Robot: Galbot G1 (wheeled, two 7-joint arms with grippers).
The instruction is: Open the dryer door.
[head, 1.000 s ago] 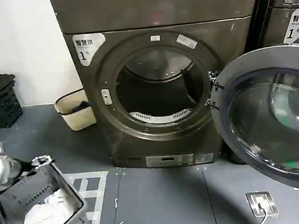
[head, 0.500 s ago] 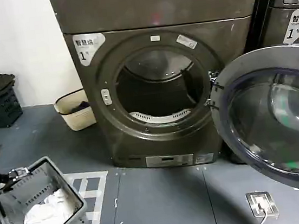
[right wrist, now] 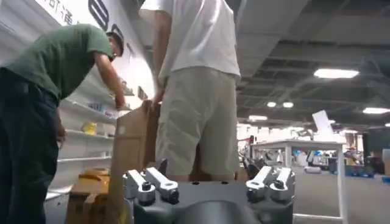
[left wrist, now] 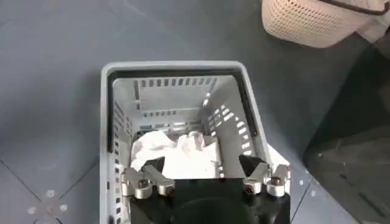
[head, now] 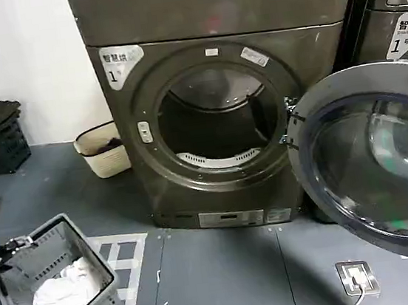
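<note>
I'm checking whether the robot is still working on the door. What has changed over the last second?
The left gripper has pulled back toward the robot's left, low beside the grey basket, open and empty. The dryer door stays swung wide open; the dryer and basket haven't moved.

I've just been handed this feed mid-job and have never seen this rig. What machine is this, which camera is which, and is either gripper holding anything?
The head camera looks down at the dryer; its dryer door is swung wide open on the right, baring the drum. On the floor by the robot's left stands a grey laundry basket with white laundry inside. The left wrist camera looks over the left gripper, open and empty above that basket. The right wrist camera looks over the right gripper, open and empty, pointing out into the room.
</note>
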